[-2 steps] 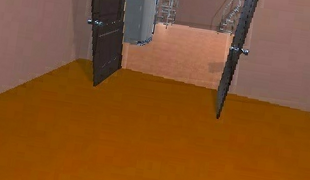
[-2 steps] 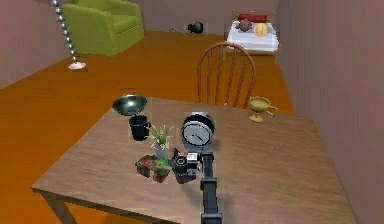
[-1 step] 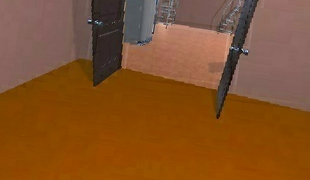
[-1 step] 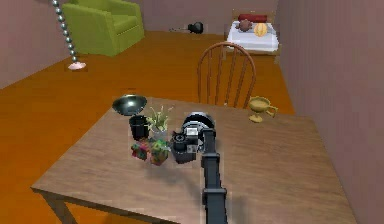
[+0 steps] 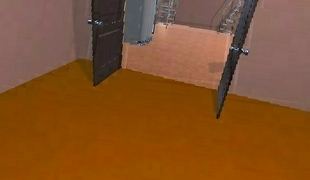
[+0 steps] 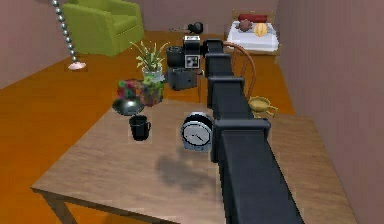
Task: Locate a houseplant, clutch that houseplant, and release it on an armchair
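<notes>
A houseplant [image 6: 150,68] with thin green leaves and a light-coloured pot stands at the far edge of a wooden table [image 6: 95,180] in the arm side view. My dark arm [image 6: 235,120] reaches out across the table. The gripper [image 6: 172,78] lies just right of the plant's pot, below the two white marked squares. I cannot tell whether it holds anything. A green armchair [image 6: 105,22] stands at the back left, beyond the table, on the orange floor.
On the table are a bowl of red and green things [image 6: 128,98], a black mug [image 6: 140,127], a round clock [image 6: 197,132] and a yellowish vessel [image 6: 262,105]. A floor lamp [image 6: 68,40] stands beside the armchair. Ahead, two dark doors [image 5: 106,26] flank a doorway.
</notes>
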